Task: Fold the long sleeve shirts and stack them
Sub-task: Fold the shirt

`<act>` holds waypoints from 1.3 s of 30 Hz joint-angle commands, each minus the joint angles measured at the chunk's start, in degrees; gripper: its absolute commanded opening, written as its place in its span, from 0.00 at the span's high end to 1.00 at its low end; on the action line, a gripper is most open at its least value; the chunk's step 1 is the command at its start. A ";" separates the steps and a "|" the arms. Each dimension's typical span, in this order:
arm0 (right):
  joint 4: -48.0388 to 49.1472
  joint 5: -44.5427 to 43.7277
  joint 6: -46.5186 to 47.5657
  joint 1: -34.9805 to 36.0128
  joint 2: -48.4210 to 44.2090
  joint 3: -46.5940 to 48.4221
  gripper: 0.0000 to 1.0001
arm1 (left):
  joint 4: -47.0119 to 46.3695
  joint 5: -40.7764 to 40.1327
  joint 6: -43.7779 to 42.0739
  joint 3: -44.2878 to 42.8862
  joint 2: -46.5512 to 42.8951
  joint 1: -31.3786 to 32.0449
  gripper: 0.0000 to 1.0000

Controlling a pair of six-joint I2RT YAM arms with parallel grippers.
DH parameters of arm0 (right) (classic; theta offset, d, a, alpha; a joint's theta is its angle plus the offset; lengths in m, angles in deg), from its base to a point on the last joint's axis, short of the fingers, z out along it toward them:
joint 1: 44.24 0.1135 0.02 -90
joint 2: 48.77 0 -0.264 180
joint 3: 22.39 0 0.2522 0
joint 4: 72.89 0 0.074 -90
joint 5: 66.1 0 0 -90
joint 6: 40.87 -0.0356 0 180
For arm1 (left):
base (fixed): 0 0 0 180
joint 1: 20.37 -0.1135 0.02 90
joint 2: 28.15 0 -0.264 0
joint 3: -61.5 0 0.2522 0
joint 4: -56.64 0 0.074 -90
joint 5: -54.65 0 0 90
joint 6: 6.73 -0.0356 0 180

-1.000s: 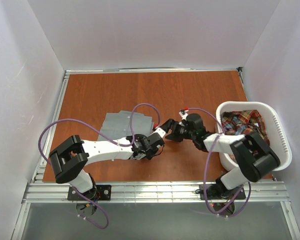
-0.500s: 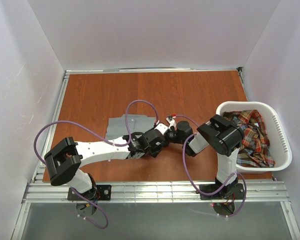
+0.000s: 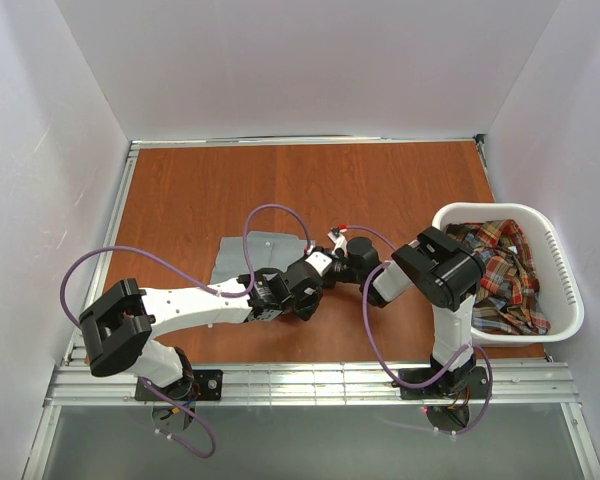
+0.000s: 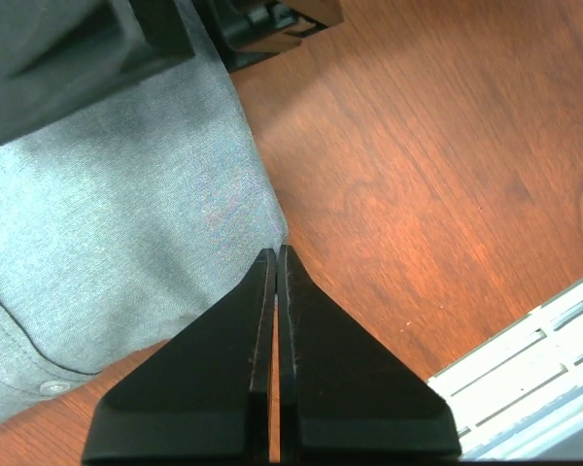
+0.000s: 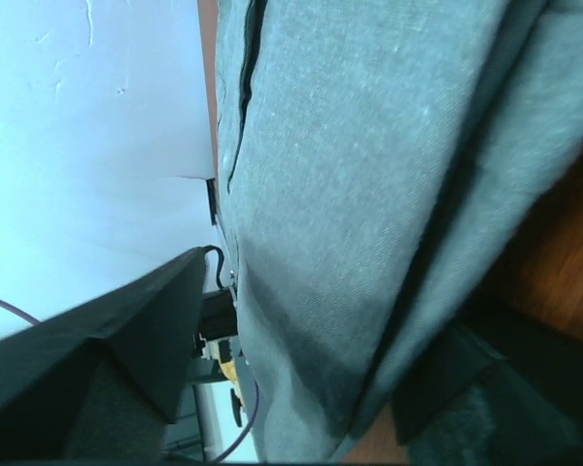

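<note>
Two grippers now meet at the grey shirt [image 3: 232,262] mid-table: the right gripper [image 5: 306,325] has moved a little to the left, jaws narrowing around a fold, grip unclear. The left gripper [image 4: 276,257] stays closed at the shirt's edge, so a fold looks imminent.

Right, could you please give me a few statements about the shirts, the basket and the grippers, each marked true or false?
1. The plaid red, navy and yellow shirt lies in the white slotted plastic basket. True.
2. The plain grey cloth shirt is in that basket too. False: it lies on the wooden table.
3. The left gripper has its jaws wide open. False: they are shut together, at the grey shirt's edge.
4. Grey cloth lies between the fingers of the right gripper. True.
</note>
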 commanded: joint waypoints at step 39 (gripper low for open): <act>-132.67 -29.23 66.55 -19.08 -21.25 69.85 0.99 | 8.77 -1.09 6.81 -0.94 -19.02 -37.35 0.02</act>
